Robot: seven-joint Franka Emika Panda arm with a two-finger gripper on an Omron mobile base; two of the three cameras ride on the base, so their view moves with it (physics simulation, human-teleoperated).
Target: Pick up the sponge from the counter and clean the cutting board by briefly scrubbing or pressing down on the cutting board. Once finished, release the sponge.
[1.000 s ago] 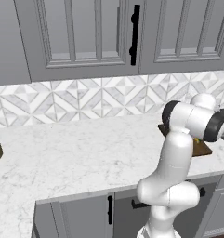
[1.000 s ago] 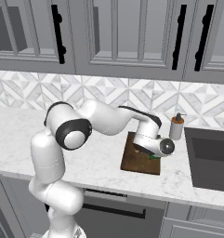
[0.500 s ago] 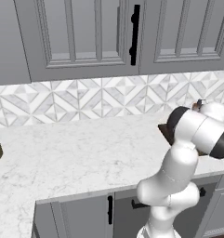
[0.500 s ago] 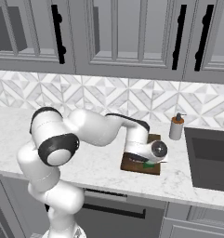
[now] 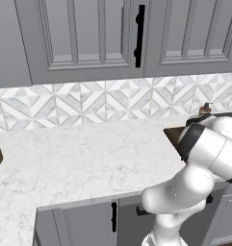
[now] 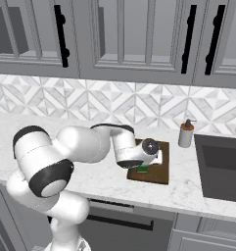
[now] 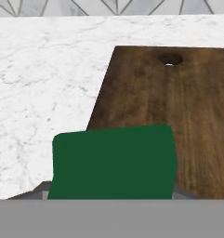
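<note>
Green-topped sponge sits clamped between the widely spread jaws of the gripper, overhanging the left edge of the cutting board near its front left corner. The scrubbing step appears to be in hand; the next move likely calls for pressing down, then releasing. The arm reaches low across the counter, hand over the board.

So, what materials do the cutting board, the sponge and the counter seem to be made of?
The cutting board looks like dark brown wood with a matte finish: grain lines run along it. The sponge shows a flat dark green top, likely a scouring layer; its base is hidden. The counter looks like polished white marble or an imitation, with faint grey veins.
</note>
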